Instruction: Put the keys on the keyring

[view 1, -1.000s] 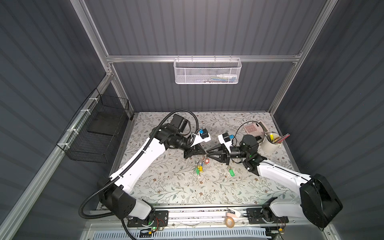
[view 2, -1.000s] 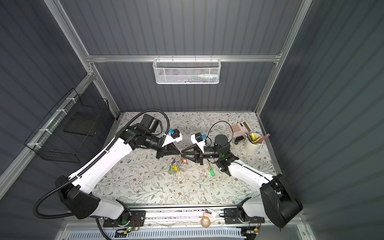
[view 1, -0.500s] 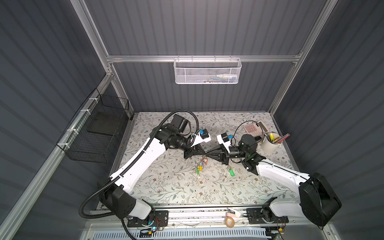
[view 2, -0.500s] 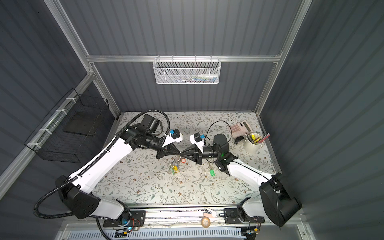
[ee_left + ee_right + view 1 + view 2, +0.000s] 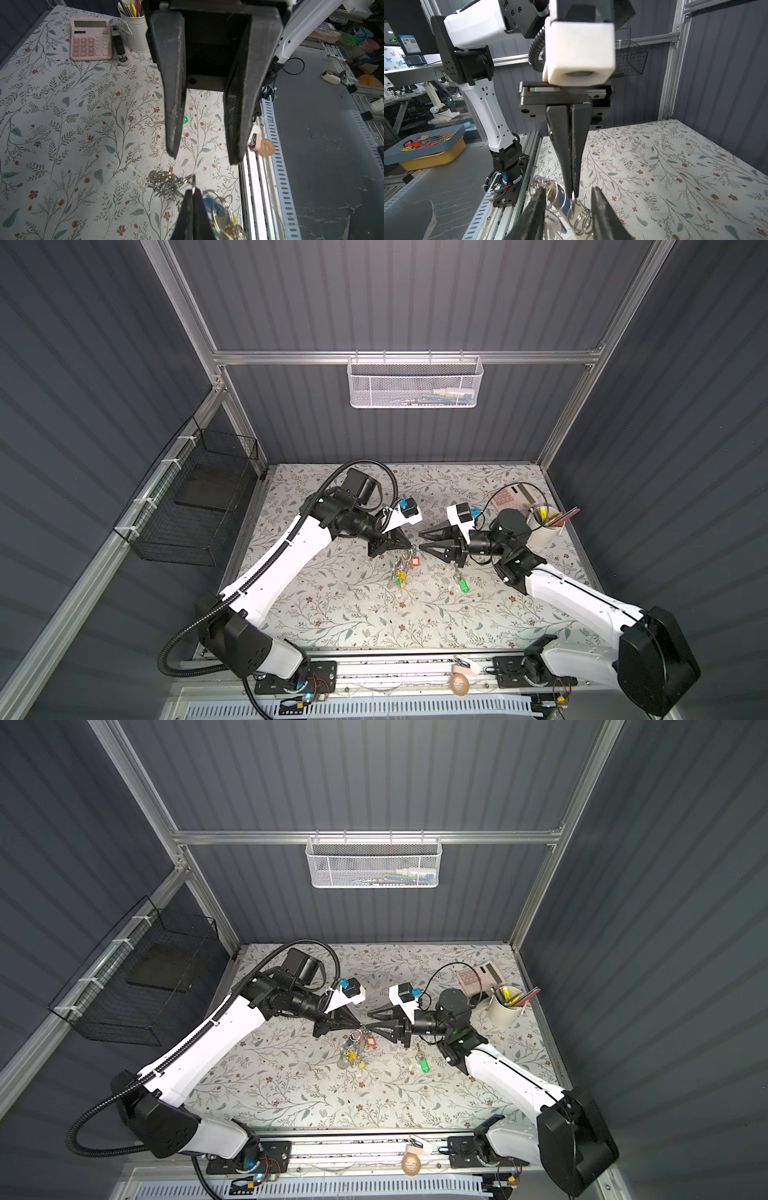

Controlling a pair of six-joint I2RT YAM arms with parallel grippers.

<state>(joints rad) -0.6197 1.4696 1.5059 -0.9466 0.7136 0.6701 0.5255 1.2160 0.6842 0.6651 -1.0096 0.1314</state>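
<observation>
Status: left end effector point(image 5: 412, 548) is pressed together on a thin loop of the keyring point(image 5: 405, 568). The bunch of rings and coloured tags hangs below the pinch. I can't tell whether the lowest tags touch the table point(image 5: 332, 614).

Right end effector point(image 5: 420, 541) is spread and holding nothing, with its tips just beside the left's tip. In the right wrist view its fingers point(image 5: 599, 205) sit either side of the pinch point.

Keys point(image 5: 462, 585), green tag, lie flat on the table under the right wrist, apart from the keyring, with nothing gripping them.

My read: keyring is presented, threading not started. Next I'd drop the right onto the keys' small ring, not the tag, then pinch, lift and carry it to the loop while the left holds steady. I can't see where the loop opens, so I'd check that first.
</observation>
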